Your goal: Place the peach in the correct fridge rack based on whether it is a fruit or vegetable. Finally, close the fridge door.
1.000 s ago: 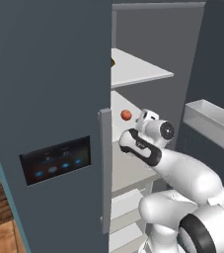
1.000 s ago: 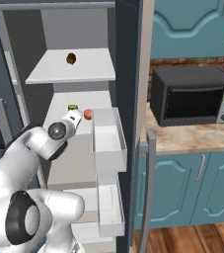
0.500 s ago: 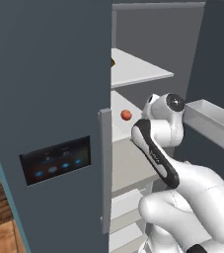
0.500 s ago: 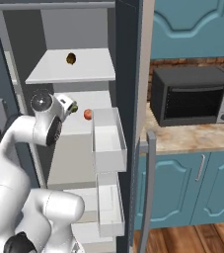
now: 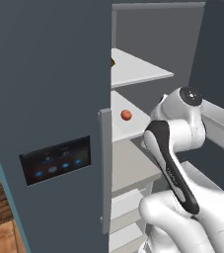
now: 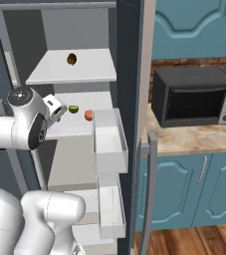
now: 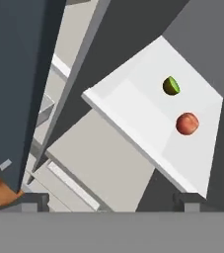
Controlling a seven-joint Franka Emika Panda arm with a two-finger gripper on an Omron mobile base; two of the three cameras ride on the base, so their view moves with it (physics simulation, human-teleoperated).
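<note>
Orange-red peach (image 7: 187,123) resting on white fridge rack (image 7: 133,116), fingers (image 7: 190,200) seemingly spread apart, holding nothing

Base cams behind arm, L/R, both facing fridge rack (image 5: 128,121); hand cam closer.

The white arm rises folded, elbow low and its dark-jointed wrist raised high. The claw (image 6: 59,110) points forward off the wrist. In the hand view its two dark fingertips (image 7: 190,200) stand wide apart with nothing between them, so it seems open, though only the tips show.
</note>
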